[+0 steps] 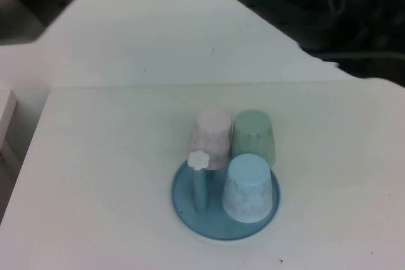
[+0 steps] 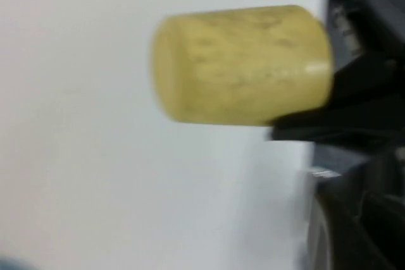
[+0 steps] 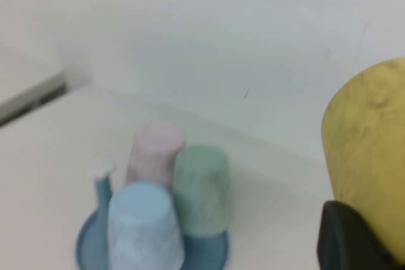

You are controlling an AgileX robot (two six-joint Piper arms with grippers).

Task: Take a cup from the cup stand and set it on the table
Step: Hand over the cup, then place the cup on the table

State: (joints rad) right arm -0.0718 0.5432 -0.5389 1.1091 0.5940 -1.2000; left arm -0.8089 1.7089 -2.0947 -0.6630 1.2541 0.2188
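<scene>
The yellow cup (image 3: 373, 156) is off the stand, upside down, close to the right wrist camera. My right gripper (image 3: 380, 226) is shut on it, with one dark finger (image 3: 348, 238) pressed against its side. The cup also shows in the left wrist view (image 2: 243, 64), over the white table (image 2: 95, 156), with dark gripper parts beside it. My left gripper (image 2: 361, 219) shows only as dark shapes at the frame's edge. The teal cup stand (image 1: 190, 210) sits on the table (image 1: 95, 188), with one bare peg (image 1: 199, 184) under a white flower cap. A dark arm shows in the high view.
On the stand hang a pink cup (image 1: 212, 137), a pale green cup (image 1: 254, 136) and a light blue cup (image 1: 248, 188), all upside down. The table's far edge meets a second white surface (image 1: 158, 36). My dark arm shows at the back right.
</scene>
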